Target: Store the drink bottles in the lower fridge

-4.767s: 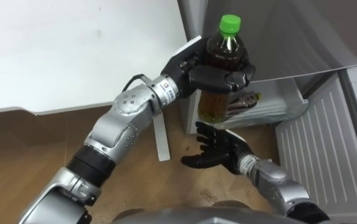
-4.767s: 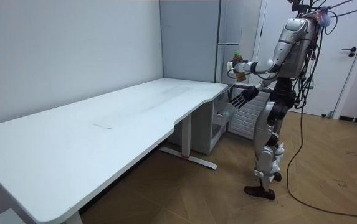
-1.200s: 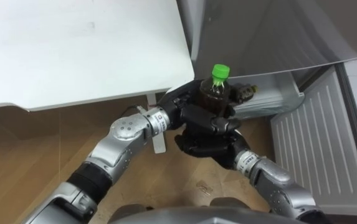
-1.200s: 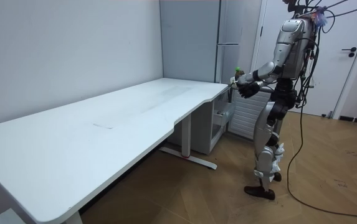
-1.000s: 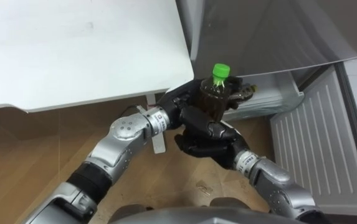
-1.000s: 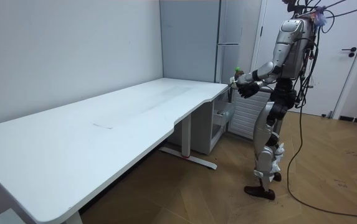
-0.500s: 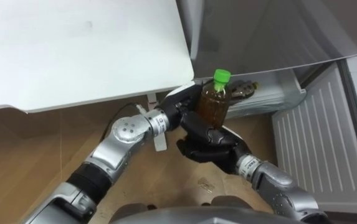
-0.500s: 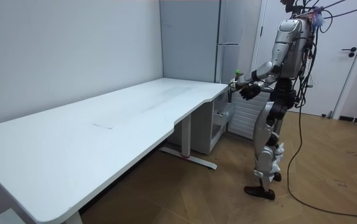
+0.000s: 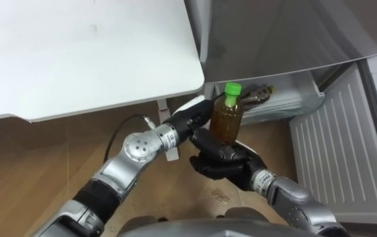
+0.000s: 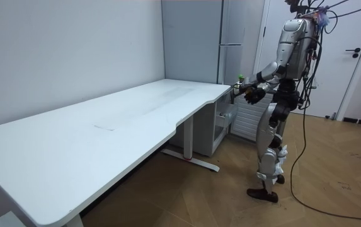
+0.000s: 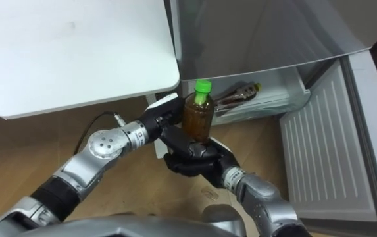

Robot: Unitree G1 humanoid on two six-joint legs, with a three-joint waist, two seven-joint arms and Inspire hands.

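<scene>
A brown tea bottle [image 9: 226,120] with a green cap stands upright in front of me, over the floor by the desk's corner. My right hand [image 9: 218,158] is shut on its lower part from below. My left hand [image 9: 189,118] lies against the bottle's left side with straight fingers, open and not gripping. The same bottle [image 11: 197,117] and right hand [image 11: 189,159] appear in the right eye view. In the room view I stand between the desk's end and the fridge, holding the bottle [image 10: 240,78] at waist height.
The lower fridge compartment is open, its ribbed white door [image 9: 333,148] swung out to my right. Another bottle [image 9: 259,95] lies inside on a shelf. The grey upper fridge door [image 9: 274,33] overhangs it. The white desk [image 9: 76,52] fills the left.
My left hand has let go of the bottle, its fingers straightened and the hand now lower. The right hand now holds the bottle alone, from below.
</scene>
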